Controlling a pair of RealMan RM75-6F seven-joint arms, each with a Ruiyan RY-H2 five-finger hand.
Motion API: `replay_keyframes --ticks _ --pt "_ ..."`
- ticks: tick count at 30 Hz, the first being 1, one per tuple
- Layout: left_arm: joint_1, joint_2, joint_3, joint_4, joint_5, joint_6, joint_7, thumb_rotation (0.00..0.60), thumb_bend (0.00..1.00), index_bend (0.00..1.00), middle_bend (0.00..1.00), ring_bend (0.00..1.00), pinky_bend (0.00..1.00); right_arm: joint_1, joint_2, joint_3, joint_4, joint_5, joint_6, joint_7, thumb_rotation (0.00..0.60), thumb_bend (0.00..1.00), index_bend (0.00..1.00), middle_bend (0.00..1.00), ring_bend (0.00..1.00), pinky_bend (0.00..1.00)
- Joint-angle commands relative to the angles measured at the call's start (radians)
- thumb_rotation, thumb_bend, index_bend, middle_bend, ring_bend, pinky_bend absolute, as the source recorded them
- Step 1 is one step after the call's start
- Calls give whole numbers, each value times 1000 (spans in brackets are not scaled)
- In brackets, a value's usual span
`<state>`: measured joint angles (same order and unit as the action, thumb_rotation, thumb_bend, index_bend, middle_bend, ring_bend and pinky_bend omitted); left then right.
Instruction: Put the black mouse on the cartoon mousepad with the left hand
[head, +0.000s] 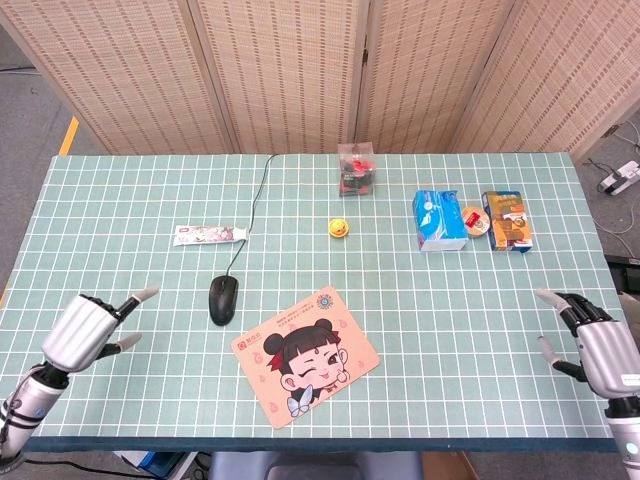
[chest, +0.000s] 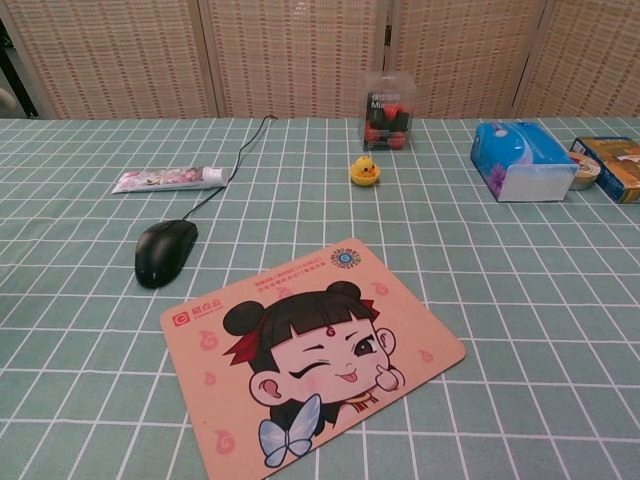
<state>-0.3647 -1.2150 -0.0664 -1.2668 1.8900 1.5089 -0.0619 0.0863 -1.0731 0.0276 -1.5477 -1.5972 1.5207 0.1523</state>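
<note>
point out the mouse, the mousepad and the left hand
mouse (head: 224, 298), head view, middle of its black back
mousepad (chest: 420, 345), chest view, bare peach area near its right corner
left hand (head: 84, 331), head view, back of the hand

red logo and small red print on the mousepad (chest: 310, 350), too small to read; white lettering on the clear box (chest: 389, 110), illegible.
</note>
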Motion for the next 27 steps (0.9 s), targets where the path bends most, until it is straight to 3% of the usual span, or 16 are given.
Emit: replay_keyframes --ticks 1,16,27 --pt "-70 -63 4 115 65 5 7 600 76 251 998 1000 1000 1 0 1 3 4 -5 3 600 332 191 272 205 385" --pt "-275 -235 64 479 207 64 -28 600 76 192 1000 1000 1000 13 0 19 20 54 -46 29 600 333 191 273 205 385" --pt "-405 -357 138 704 274 113 -16 600 75 179 1000 1000 1000 12 9 32 34 80 -55 68 600 332 198 278 205 385"
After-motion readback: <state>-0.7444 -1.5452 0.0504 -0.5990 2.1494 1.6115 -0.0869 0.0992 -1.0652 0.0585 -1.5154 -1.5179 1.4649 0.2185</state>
